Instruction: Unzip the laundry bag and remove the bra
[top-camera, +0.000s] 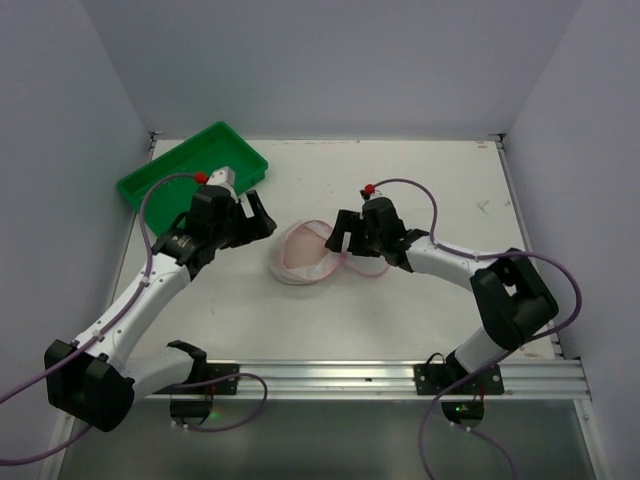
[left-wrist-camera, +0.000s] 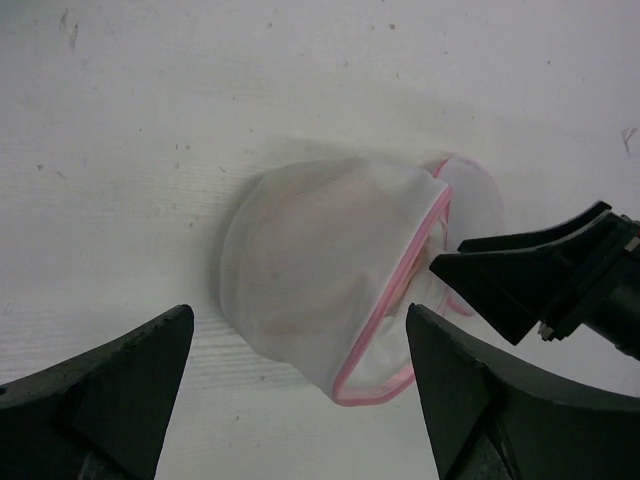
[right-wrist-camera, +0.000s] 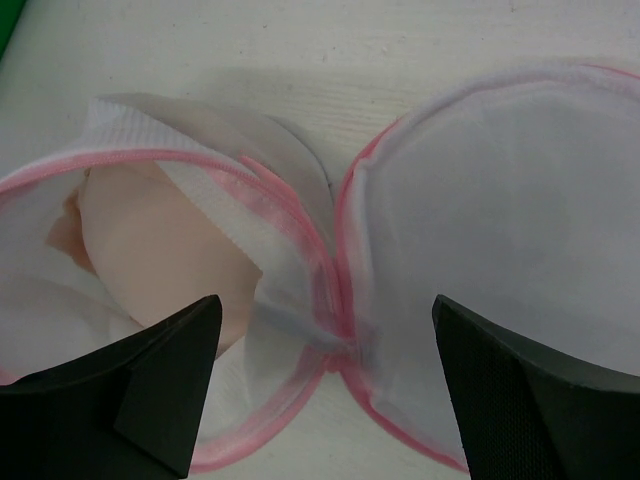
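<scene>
The laundry bag (top-camera: 303, 256) lies at the table's middle, white mesh with pink trim, unzipped. Its flap (right-wrist-camera: 500, 220) is folded out flat to the right, joined to the pouch at a hinge. The beige bra (right-wrist-camera: 150, 250) shows inside the open pouch (right-wrist-camera: 240, 215). My right gripper (top-camera: 347, 243) is open, and in its wrist view (right-wrist-camera: 328, 305) it straddles the hinge between pouch and flap, holding nothing. My left gripper (top-camera: 258, 232) is open and empty just left of the bag. In the left wrist view (left-wrist-camera: 300, 320) the bag (left-wrist-camera: 320, 270) lies ahead, with the right gripper's fingers (left-wrist-camera: 540, 275) at its rim.
A green tray (top-camera: 192, 165) stands at the back left, just behind my left wrist. White walls close in the table on the left, back and right. The arm bases and a metal rail (top-camera: 400, 375) run along the near edge.
</scene>
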